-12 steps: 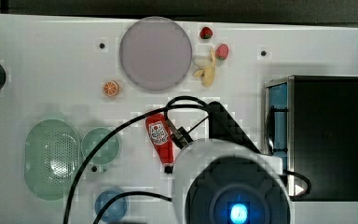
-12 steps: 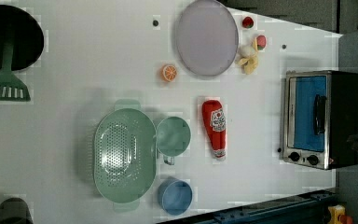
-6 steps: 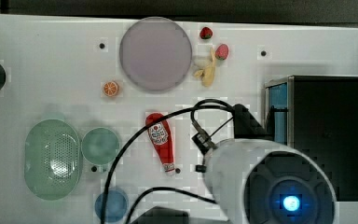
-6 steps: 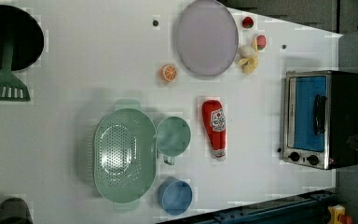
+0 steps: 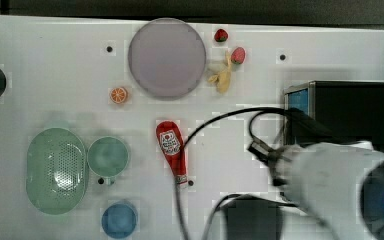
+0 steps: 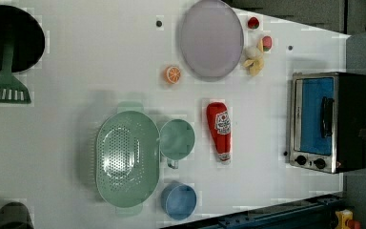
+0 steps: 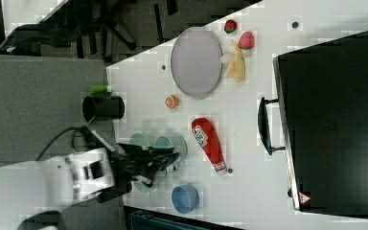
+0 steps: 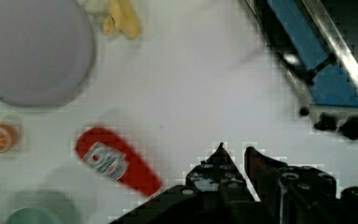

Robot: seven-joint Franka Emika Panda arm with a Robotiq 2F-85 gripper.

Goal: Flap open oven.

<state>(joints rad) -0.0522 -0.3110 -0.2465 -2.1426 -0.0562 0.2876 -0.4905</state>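
Observation:
The oven (image 6: 329,121) stands at the left view's right edge of the white table, a silver-framed box with a black top (image 5: 345,112). Its blue-tinted door is shut, and the black bar handle (image 6: 327,117) sticks out from it. From the side, the handle (image 7: 263,125) sticks out toward the table's middle. My gripper (image 8: 235,151) hovers above the table, short of the oven's door (image 8: 317,60) and knobs (image 8: 340,123) and touching nothing. Its fingers stand close together with nothing between them. In the top view my white arm (image 5: 340,185) covers the oven's front corner.
A red ketchup bottle (image 5: 172,147) lies mid-table. A purple plate (image 5: 166,57), strawberries (image 5: 237,54), a banana peel (image 5: 222,77) and an orange slice (image 5: 118,94) sit beyond it. A green colander (image 6: 126,160), green cup (image 6: 176,139) and blue bowl (image 6: 178,200) cluster together. A black pan (image 6: 9,38) and a green spatula (image 6: 5,88) are far off.
My arm has swung toward the top view's right, off the ketchup bottle and up to the oven's front. Nothing on the table has moved.

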